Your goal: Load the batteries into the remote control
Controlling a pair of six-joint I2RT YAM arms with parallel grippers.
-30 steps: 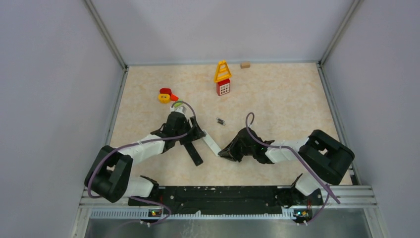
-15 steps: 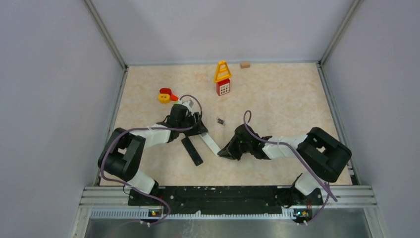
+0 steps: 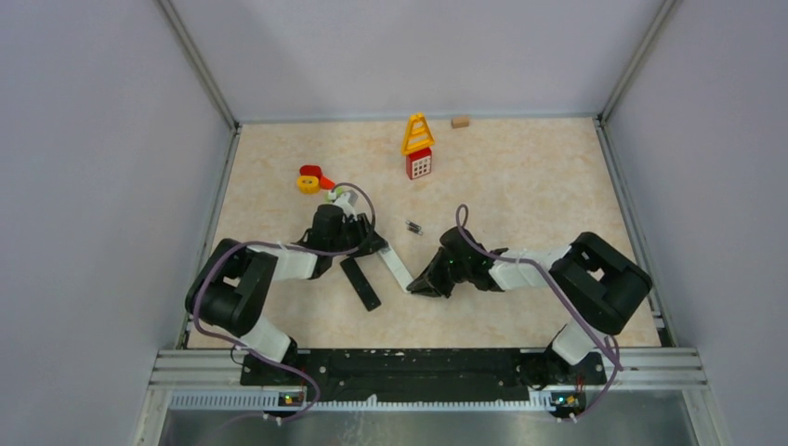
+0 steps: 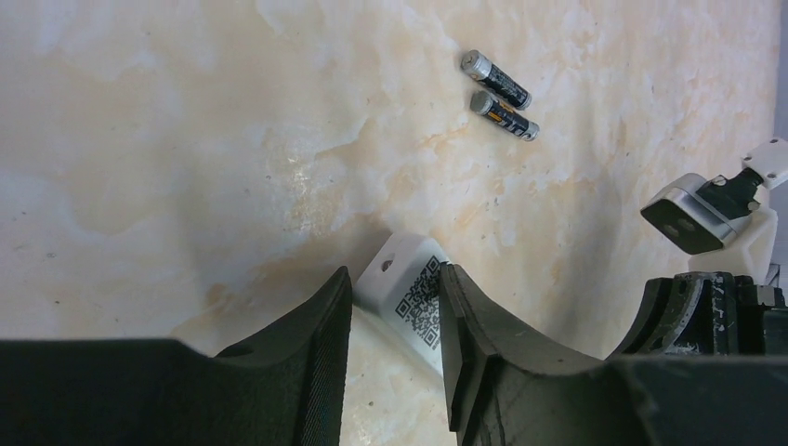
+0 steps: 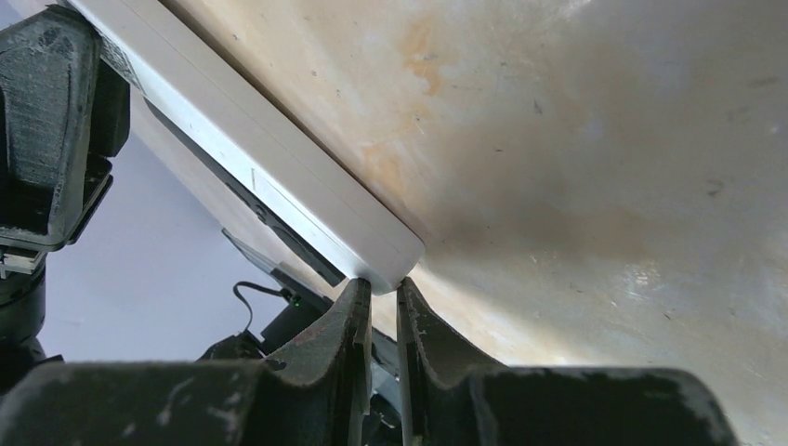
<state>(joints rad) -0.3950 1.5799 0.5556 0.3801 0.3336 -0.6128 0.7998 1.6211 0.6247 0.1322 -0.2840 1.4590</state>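
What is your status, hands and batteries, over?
Left hand clamps the remote at its far end. Right hand nearly shut at its near end, grip unclear. Two batteries lie loose beyond it, not loaded. Nothing blocks them.

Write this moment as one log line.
left gripper: holds remote end | right gripper: holds other end | batteries: loose on table

- The batteries (image 3: 413,227) lie on bare bench (image 3: 539,186), open to reach from the far and right sides.
- The remote (image 3: 398,268) slants between the left tool (image 3: 372,243) and the right tool (image 3: 423,286), barring the near approach.
- A black cover (image 3: 361,283) lies just left of the remote.
- The toys (image 3: 417,147) stand well apart, toward the far edge.
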